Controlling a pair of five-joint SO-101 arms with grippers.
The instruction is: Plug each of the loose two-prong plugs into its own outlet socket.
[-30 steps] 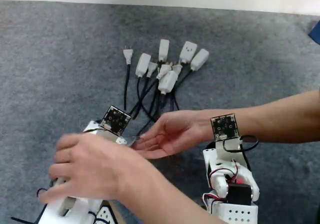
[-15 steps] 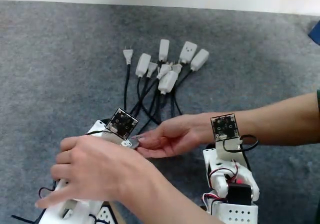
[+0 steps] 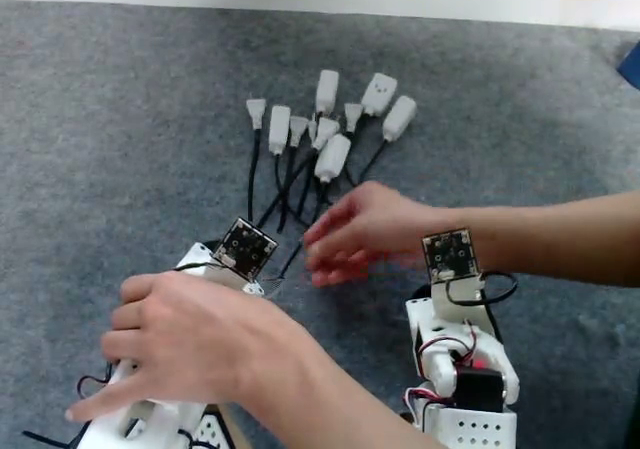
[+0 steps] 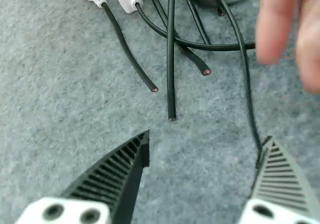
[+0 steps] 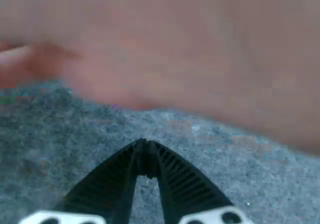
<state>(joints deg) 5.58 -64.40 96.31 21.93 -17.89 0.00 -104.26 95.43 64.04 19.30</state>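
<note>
Jaws of our left gripper [image 4: 206, 138] stand wide apart over the grey carpet [image 4: 60, 84], a black cable [image 4: 243, 74] just beside one, while those of our right gripper [image 5: 145, 145] meet, gripping nothing.

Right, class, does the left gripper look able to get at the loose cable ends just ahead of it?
Likely yes: the left gripper is open, bare carpet between it and the cable ends. But a person's hand hovers beside them and another hand lies on that arm.

Soft, even light, faint shadows.
</note>
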